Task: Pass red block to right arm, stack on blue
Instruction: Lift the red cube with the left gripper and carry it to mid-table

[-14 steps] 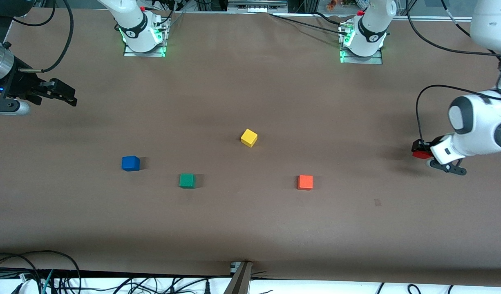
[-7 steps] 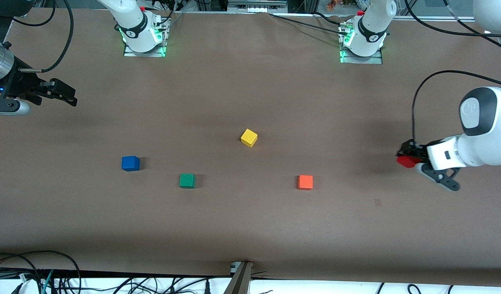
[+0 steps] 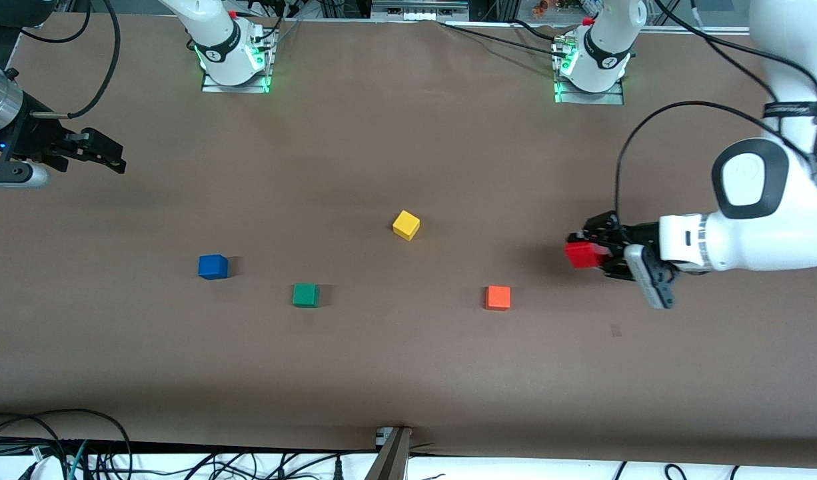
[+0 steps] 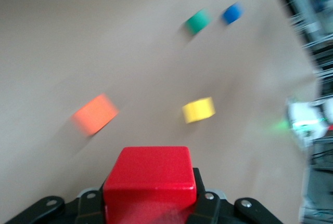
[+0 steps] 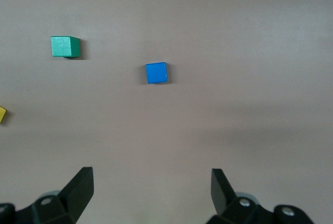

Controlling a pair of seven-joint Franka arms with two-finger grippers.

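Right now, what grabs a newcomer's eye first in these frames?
The red block, clamped in the left gripper in the air at the left arm's end of the table. Then four loose cubes on the brown table: blue, green, yellow, orange. The right gripper waits, fingers open, at its own end.

Even, soft overhead light covers the matte brown tabletop [image 3: 408, 373], leaving faint shadows beside each small cube. The left wrist view is motion-blurred, smearing the orange cube [image 4: 95, 114] and yellow cube [image 4: 199, 109]; the right wrist view stays sharp.
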